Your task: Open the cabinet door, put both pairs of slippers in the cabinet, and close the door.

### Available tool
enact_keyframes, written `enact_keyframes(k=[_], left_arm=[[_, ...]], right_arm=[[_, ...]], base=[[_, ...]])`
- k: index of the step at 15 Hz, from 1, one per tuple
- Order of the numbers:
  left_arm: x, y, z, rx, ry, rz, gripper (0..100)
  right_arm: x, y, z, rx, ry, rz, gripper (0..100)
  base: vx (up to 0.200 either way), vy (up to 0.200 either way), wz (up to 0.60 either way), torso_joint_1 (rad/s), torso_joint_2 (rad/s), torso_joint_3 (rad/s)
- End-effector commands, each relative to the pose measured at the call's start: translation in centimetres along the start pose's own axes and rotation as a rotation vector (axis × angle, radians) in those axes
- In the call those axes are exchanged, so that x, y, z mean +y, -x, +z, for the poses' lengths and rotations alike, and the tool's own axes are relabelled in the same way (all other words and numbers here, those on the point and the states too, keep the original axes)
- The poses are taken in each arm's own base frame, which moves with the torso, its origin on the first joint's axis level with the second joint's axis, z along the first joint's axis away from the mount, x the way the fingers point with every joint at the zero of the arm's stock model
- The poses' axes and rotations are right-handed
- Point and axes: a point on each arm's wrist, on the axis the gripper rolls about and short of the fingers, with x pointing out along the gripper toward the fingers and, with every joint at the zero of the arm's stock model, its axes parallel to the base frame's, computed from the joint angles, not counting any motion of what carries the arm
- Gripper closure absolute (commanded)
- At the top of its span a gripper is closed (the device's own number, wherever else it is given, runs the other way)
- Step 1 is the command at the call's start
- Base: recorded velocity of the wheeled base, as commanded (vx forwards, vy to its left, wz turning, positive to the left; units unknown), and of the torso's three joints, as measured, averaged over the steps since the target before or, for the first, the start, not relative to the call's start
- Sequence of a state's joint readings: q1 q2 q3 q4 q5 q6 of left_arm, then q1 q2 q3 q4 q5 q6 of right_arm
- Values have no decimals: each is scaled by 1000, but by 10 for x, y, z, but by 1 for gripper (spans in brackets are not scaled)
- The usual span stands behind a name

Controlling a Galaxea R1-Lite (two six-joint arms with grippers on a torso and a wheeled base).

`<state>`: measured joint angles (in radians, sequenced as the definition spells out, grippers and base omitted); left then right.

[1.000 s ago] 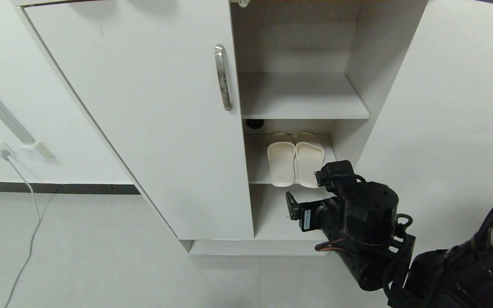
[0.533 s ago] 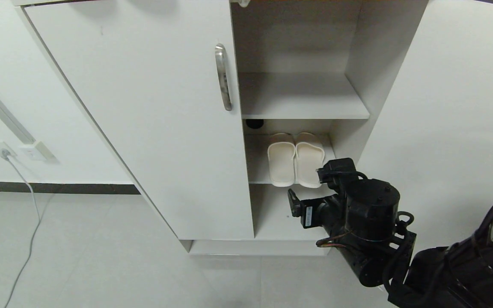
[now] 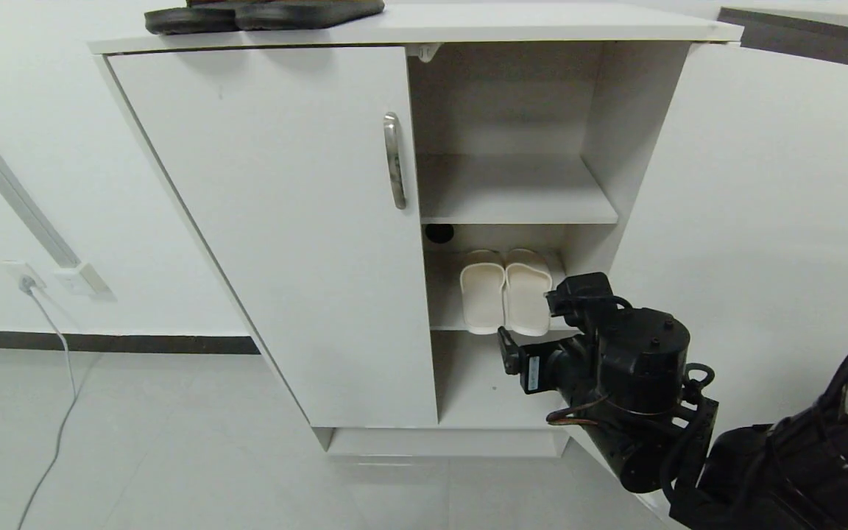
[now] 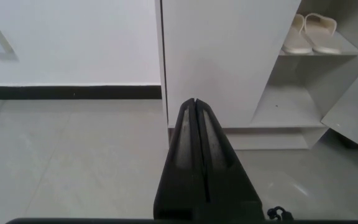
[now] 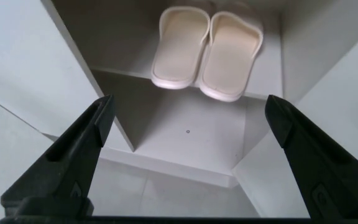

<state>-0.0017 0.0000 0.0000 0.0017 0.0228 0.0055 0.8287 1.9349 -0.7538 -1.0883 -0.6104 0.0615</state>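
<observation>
You have cream slippers (image 3: pixel 505 291) side by side on the cabinet's (image 3: pixel 424 33) middle shelf, its right door (image 3: pixel 748 221) open, and dark slippers (image 3: pixel 262 15) on the cabinet top, at the left. Your right gripper (image 5: pixel 190 102) is spread wide and empty near the bottom shelf. Your left gripper (image 4: pixel 194 109) is pressed closed.

dark slippers (image 3: pixel 262 13) on cabinet top (image 3: pixel 542 31), cropped by the upper edge; open door (image 3: pixel 762 221), cropped at right

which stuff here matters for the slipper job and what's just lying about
For the job:
white two-door cabinet, its right door swung open
pair of cream foam slippers on the middle shelf
pair of black slippers on the cabinet's top

Just lying about:
white wall socket with its grey cable trailing to the floor
</observation>
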Motion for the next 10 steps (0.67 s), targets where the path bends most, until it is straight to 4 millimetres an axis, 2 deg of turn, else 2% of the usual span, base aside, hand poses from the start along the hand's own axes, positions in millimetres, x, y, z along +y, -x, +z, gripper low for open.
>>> enact_keyframes(k=[1, 7, 10], left_arm=[[0, 0, 0, 0, -1, 0, 100], [0, 0, 0, 0, 1, 0, 100], [0, 0, 0, -2, 3, 0, 100]], right_arm=[[0, 0, 0, -1, 0, 0, 0], [-2, 2, -6, 17, 30, 0, 0], [-3, 3, -8, 26, 38, 15, 0]], base=[[0, 0, 0, 7, 2, 198], [0, 0, 0, 2, 2, 201], [0, 0, 0, 0, 3, 49]])
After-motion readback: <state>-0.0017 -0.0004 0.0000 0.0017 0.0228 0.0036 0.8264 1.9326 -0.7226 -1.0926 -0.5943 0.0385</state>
